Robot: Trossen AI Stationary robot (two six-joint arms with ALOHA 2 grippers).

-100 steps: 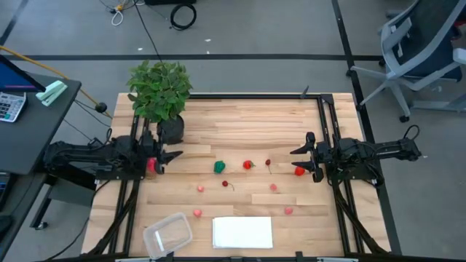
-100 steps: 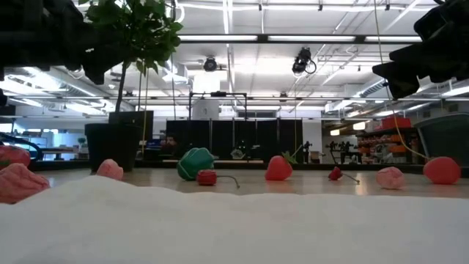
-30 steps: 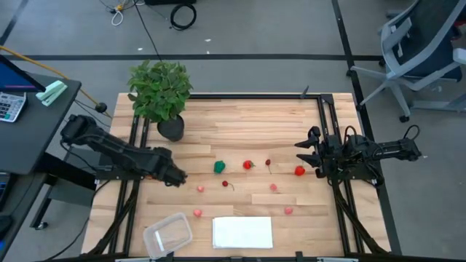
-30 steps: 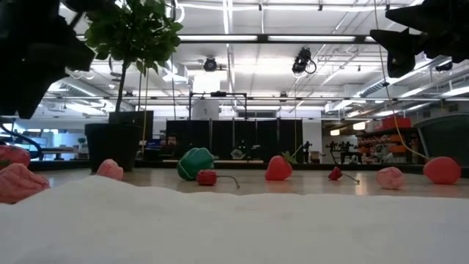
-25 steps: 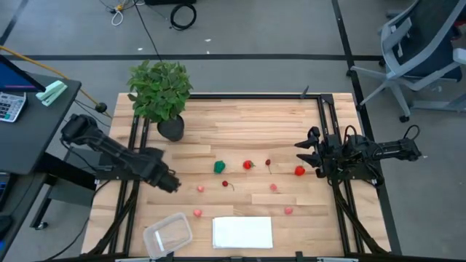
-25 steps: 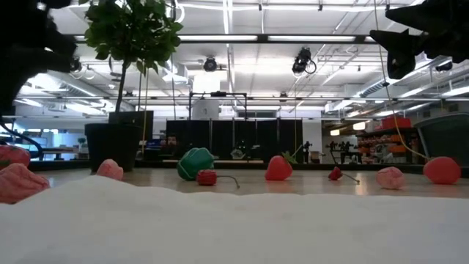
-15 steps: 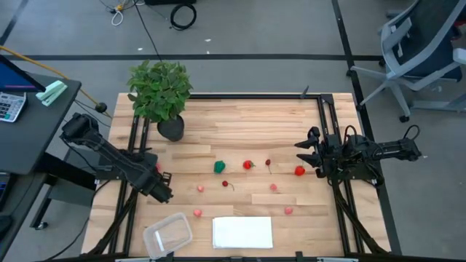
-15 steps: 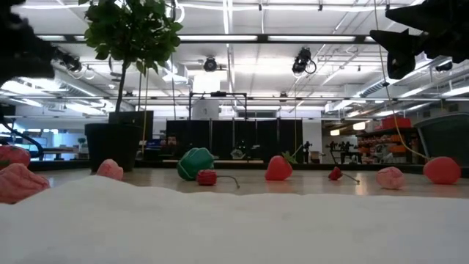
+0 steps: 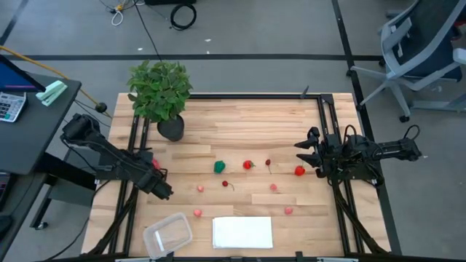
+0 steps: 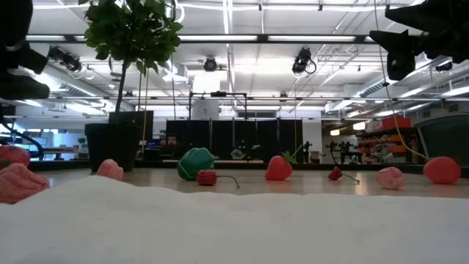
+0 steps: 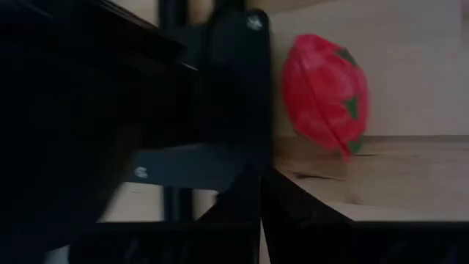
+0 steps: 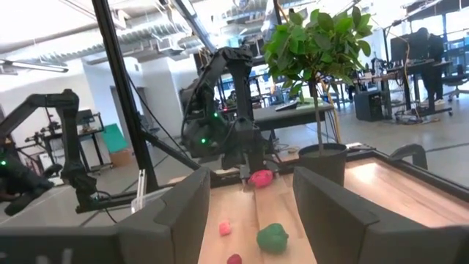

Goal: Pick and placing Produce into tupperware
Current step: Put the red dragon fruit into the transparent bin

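The produce lies scattered across the middle of the wooden table: a green piece, a red one, small pink ones and another red piece. A red, tomato-like piece rests on the wood near the left edge. My left gripper is shut beside that red piece, with nothing between its fingers. The clear tupperware stands at the near left. My right gripper hovers open at the table's right, well above the level of the red piece there, its fingers wide apart.
A potted plant stands at the far left corner. A flat white sheet lies at the near edge, right of the tupperware. Black frame rails run along both sides of the table.
My left gripper has swung toward the table's near edge and a little to the left, closer to the tupperware. The red piece near the left edge now shows beside the arm.
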